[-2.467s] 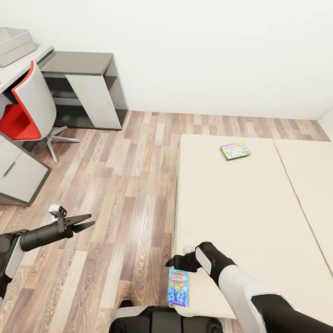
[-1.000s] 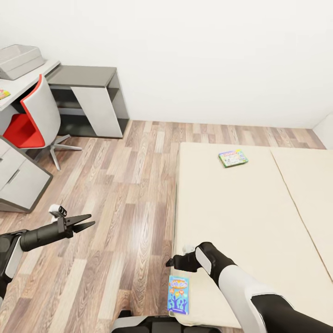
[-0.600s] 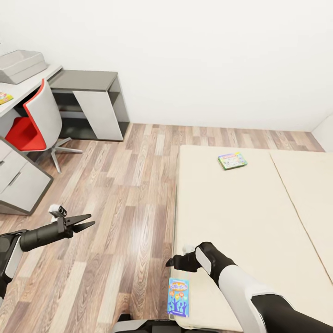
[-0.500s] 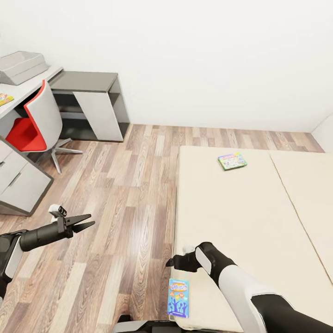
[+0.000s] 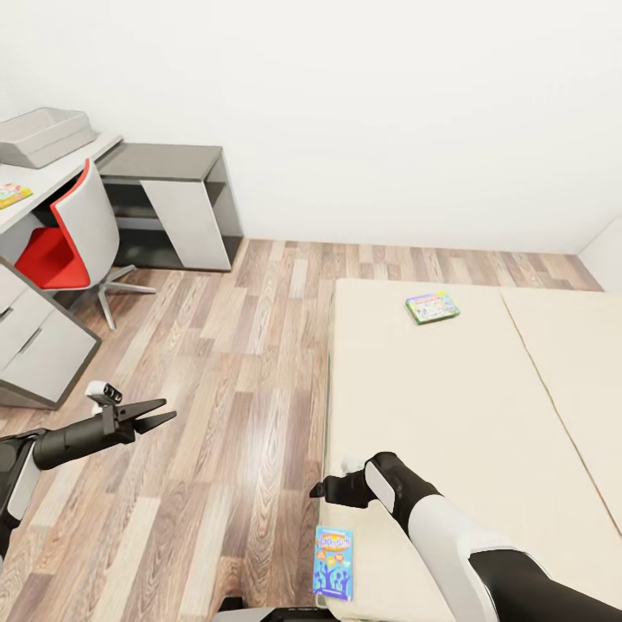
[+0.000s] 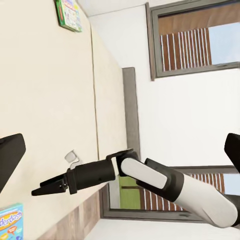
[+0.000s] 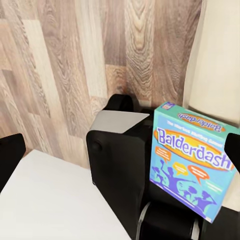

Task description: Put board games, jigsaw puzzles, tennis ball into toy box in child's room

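Note:
The blue board game (image 5: 333, 563) lies flat at the near corner of the cream bed (image 5: 449, 415); the right wrist view shows its "Balderdash" cover (image 7: 192, 160). My right gripper (image 5: 316, 492) hovers just above and beyond it, open and empty. A green-bordered board game (image 5: 432, 306) rests farther up the bed. Over the wood floor to the left, my left gripper (image 5: 154, 416) is open and holds nothing. The grey toy box (image 5: 43, 136) stands on the table (image 5: 60, 173) at the far left. A flat colourful thing (image 5: 10, 194) lies on the table, cut off by the picture's edge.
A red-and-white swivel chair (image 5: 73, 233) stands at the table, beside a white drawer unit (image 5: 34, 345). A low dark grey cabinet (image 5: 173, 164) sits against the back wall. Wood floor (image 5: 250, 363) runs between the furniture and the bed.
The whole view has shifted, so more of the table and toy box shows at the left. The blue game now sits lower in the picture, farther from my right gripper. Both arms keep their pose.

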Motion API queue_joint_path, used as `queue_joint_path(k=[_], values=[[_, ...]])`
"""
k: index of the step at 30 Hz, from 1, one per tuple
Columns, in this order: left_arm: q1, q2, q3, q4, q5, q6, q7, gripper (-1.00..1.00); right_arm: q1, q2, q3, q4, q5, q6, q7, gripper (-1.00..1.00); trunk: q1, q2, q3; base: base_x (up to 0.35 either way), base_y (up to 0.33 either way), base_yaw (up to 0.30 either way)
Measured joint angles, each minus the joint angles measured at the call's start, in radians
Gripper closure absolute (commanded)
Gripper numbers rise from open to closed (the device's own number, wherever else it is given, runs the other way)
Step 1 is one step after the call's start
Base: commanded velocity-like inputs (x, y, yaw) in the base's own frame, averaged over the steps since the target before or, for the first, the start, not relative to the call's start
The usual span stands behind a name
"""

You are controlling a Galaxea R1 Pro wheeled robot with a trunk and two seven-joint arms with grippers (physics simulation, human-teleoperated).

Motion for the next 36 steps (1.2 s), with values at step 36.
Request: queue_joint_path(k=[36], values=[[0.000,0.001,0.000,0.017,-0.003,-0.004,0.001,-1.00,0.000,0.000,0.000,0.000,-0.002,-0.008,-0.002,-1.00,0.000,0.000,0.059,0.000,0.000,0.000]])
